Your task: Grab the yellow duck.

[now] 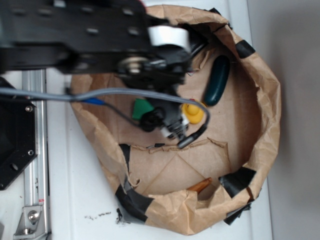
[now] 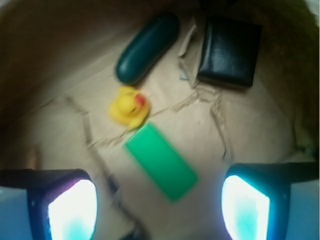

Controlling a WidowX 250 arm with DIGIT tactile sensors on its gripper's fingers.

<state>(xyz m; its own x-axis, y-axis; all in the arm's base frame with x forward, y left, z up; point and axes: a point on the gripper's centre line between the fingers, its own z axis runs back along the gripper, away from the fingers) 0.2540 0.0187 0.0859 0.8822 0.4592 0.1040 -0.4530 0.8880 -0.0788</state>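
The yellow duck (image 2: 129, 106), small with a red-orange beak, lies on the brown paper floor ahead of my gripper (image 2: 159, 205). A green rectangular block (image 2: 160, 161) sits between the duck and my fingers. Both fingers (image 2: 72, 210) stand wide apart with nothing between them, so the gripper is open. In the exterior view the gripper (image 1: 167, 125) hangs low inside the paper bag, the duck (image 1: 194, 112) peeks out on its right, and a corner of the green block (image 1: 141, 108) shows on its left.
A dark green oblong case (image 2: 148, 47) lies just beyond the duck and a black square object (image 2: 230, 51) to its right. The crumpled paper bag wall (image 1: 267, 100), patched with black tape (image 1: 235, 181), rings everything. An orange-brown item (image 1: 200, 186) rests by the near wall.
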